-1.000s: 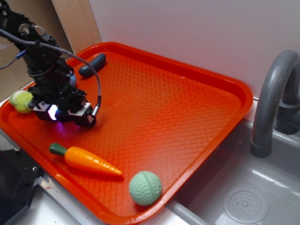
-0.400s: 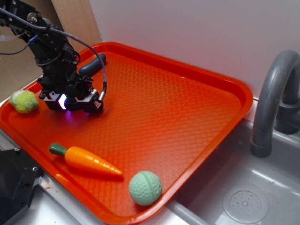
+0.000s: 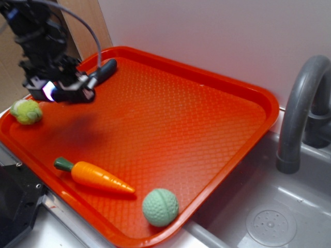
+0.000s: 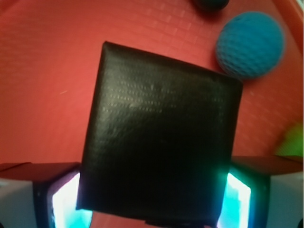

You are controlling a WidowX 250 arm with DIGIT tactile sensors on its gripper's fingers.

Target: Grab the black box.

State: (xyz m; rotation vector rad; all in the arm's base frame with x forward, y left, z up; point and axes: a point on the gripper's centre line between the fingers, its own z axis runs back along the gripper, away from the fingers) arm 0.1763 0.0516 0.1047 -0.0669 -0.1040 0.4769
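Gripper (image 4: 152,199) fingers clamp the black box (image 4: 159,137) from both sides in the wrist view, one glowing pad at seven o'clock and the other at five o'clock, the box filling the middle of that picture above the orange tray (image 4: 42,85). Beyond it, at one o'clock, sits a blue ball (image 4: 251,44), and a dark rounded piece (image 4: 210,4) peeks in at twelve o'clock. A blurred yellow-green patch (image 4: 292,140) at three o'clock is probably the fuzzy ball, though the view is too soft to be sure.

In the exterior view the gripper (image 3: 64,92) hangs above the tray (image 3: 170,124) at about ten o'clock, its shadow on the surface beneath; the box itself is hidden there by the arm. The dark grey piece (image 3: 106,67) lies just behind it. A yellow-green ball (image 3: 26,111) rests at nine o'clock, a carrot (image 3: 95,176) at seven o'clock, a pale green ball (image 3: 160,207) at six o'clock. A grey faucet (image 3: 302,111) stands at three o'clock.
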